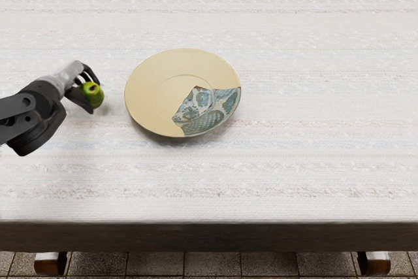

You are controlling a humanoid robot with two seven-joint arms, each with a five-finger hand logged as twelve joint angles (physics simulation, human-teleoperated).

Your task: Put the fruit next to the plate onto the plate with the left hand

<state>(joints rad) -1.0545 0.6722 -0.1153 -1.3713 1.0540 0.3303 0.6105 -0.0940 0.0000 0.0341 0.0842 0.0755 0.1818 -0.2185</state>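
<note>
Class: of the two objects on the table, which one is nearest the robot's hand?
The small green fruit, grasped by the left hand at the picture's left. The cream plate, part patterned blue, lies apart to its right, untouched.

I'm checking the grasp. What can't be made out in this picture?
- Head view: the left side of the apple, hidden by the left robot hand closed on it.
- Whether the apple clears the table: too small to tell.
- Upper part of the left arm: cut off by the left edge.
- The right arm: out of view.
</note>
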